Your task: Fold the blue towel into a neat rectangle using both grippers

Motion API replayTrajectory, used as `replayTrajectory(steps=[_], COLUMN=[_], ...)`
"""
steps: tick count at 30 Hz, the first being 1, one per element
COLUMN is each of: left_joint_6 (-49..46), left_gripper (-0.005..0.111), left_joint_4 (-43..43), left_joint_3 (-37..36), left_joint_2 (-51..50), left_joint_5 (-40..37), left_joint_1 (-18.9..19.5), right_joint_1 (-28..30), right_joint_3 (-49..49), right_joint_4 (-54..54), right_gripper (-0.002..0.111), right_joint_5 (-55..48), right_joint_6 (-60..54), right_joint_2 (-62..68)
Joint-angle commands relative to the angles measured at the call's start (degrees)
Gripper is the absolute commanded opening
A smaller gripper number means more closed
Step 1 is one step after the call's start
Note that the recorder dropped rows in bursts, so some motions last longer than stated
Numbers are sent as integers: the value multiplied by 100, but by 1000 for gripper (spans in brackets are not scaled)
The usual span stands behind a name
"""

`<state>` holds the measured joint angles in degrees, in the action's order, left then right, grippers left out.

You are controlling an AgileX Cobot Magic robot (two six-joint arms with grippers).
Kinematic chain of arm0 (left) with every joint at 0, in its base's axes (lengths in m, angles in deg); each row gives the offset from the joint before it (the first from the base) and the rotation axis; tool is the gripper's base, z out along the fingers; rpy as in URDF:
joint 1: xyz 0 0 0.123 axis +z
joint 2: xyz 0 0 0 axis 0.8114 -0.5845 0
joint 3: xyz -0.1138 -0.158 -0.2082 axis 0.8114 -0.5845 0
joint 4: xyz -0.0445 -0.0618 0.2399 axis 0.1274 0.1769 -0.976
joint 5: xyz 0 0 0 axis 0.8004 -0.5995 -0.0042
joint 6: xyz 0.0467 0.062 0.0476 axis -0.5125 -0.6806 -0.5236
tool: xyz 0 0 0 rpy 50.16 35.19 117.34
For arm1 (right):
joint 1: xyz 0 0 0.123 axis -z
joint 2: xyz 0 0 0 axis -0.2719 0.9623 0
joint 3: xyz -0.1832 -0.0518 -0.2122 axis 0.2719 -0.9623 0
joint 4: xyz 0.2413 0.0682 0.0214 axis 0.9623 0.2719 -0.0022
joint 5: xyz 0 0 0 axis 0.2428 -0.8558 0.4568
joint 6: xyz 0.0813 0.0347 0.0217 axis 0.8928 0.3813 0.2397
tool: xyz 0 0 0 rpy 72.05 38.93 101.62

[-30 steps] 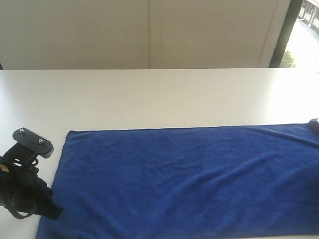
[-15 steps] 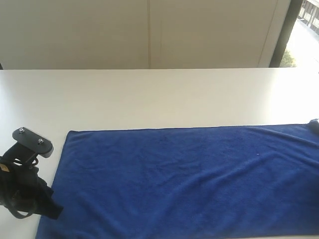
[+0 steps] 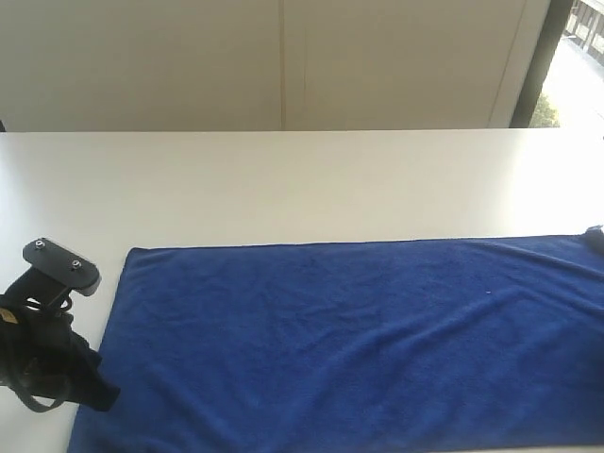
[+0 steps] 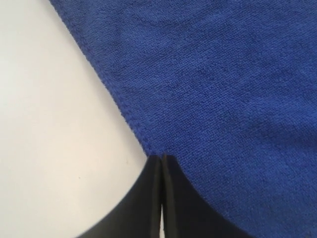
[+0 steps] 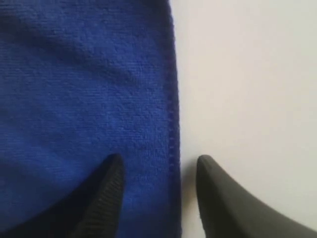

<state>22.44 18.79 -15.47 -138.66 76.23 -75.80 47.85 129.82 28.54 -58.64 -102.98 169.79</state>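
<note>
The blue towel lies spread flat on the white table, reaching from the left to past the right edge of the exterior view. My left gripper hovers near the towel's near-left edge. In the left wrist view it is shut, with the tips meeting in the air, in line with the hem of the towel. My right gripper is open and straddles the towel's side hem. One finger is over the towel and the other is over bare table. I see only a small dark bit of this gripper at the right edge of the exterior view.
Bare white table lies behind the towel and to its left. A pale wall closes off the table's far edge, with a dark window frame at the back right.
The left arm has shifted only very slightly. The towel lies as before.
</note>
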Motion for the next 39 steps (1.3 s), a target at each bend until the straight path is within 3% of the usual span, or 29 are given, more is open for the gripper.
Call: replayTrajectory(steps=[1, 4, 9, 21, 28, 35, 36, 39], left_joint_6=[48, 76, 76, 76, 76, 76, 76, 76], left_gripper=[0, 0, 0, 0, 0, 0, 0, 0], left_joint_4=[71, 71, 71, 71, 71, 185, 258, 410], left_joint_3=[-32, -32, -32, -32, -32, -32, -32, -32], left_joint_2=[59, 59, 59, 59, 59, 59, 81, 298], left_joint_5=[-27, -12, -12, -12, -24, 69, 115, -23], left_joint_1=[-44, -44, -44, -44, -44, -23, 28, 410], right_joint_1=[48, 48, 48, -171, -1845, -4254, -4798, -5524], right_joint_3=[-33, -33, -33, -33, -33, 190, 315, 687], right_joint_4=[27, 78, 123, 792, 1024, 1228, 1228, 1228], right_gripper=[31, 18, 6, 3, 3, 3, 3, 3], right_joint_5=[36, 36, 36, -27, -522, -722, -566, -358], right_joint_6=[-51, -51, -12, -65, -41, 258, 405, 808], right_joint_2=[90, 90, 90, -630, -965, -1204, -1196, -1037])
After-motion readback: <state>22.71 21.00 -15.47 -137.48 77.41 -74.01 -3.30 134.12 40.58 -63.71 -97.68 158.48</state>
